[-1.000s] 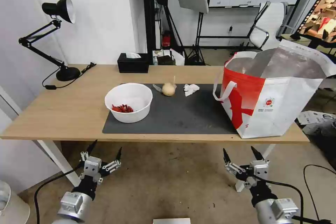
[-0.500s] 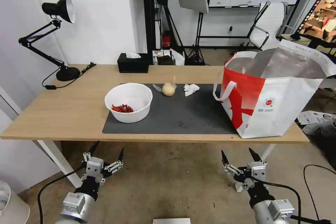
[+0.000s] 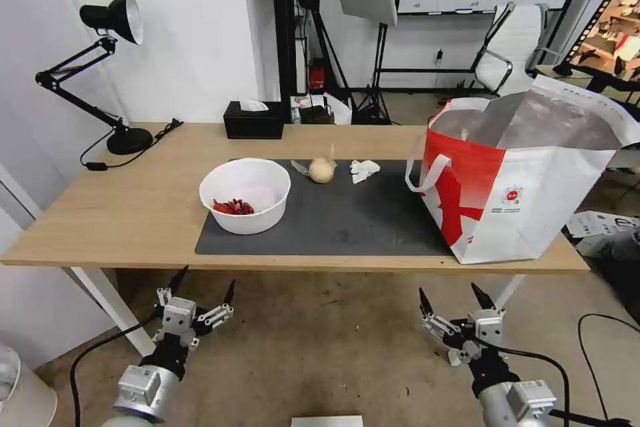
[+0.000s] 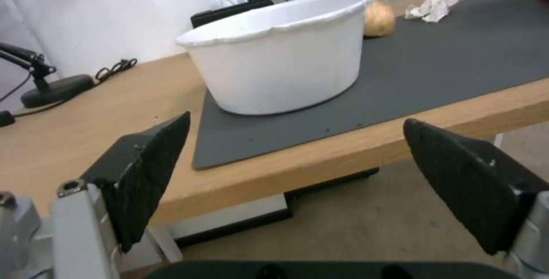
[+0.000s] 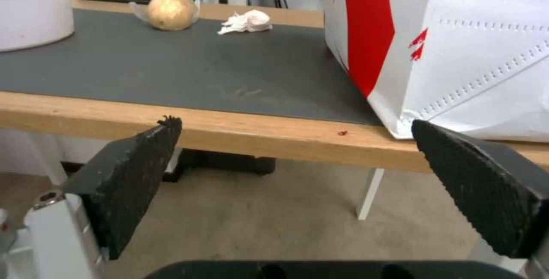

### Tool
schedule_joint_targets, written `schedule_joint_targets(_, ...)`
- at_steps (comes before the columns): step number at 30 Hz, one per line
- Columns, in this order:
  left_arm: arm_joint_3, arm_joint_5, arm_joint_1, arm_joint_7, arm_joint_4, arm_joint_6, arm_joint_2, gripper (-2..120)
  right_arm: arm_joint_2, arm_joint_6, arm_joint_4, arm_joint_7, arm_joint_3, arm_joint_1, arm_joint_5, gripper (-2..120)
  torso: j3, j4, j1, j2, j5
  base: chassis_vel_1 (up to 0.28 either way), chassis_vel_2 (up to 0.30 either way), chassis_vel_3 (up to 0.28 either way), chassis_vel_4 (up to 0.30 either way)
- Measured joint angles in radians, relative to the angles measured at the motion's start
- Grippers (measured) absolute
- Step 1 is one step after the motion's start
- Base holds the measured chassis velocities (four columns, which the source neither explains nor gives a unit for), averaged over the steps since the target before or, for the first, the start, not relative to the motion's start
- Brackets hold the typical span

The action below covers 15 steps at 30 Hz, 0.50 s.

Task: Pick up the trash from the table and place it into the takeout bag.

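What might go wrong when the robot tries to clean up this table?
The bowl holds loose red scraps, so tipping it on the way to the bag may spill them. The round lump looks like it might roll off the mat if nudged. The crumpled tissue is small and light, so the jaws may miss it. Both the left gripper and right gripper wait open in front of the table edge.

no legible text or labels
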Motion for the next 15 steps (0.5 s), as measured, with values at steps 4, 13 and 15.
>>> schedule_joint_targets(4,-0.002,-0.003,-0.001,0.001,-0.002,0.000,0.004,100,0.000,0.000,0.000,0.000,0.000,0.003,0.000,100,0.000,0.0000,0.000,0.000,0.0000,0.000,0.000,0.000,0.000)
schedule_joint_targets(13,-0.002,-0.012,-0.010,0.001,-0.002,0.000,0.010,100,-0.020,0.003,-0.007,-0.016,-0.019,0.042,0.028,100,0.000,-0.0002,0.000,0.000,0.0000,0.000,0.000,0.000,0.000)
schedule_joint_targets(15,-0.002,-0.017,-0.012,0.001,-0.002,0.000,0.014,100,-0.042,0.006,-0.013,-0.041,-0.034,0.073,0.063,100,0.000,-0.0002,0.000,0.000,-0.0001,0.000,0.000,0.000,0.000)
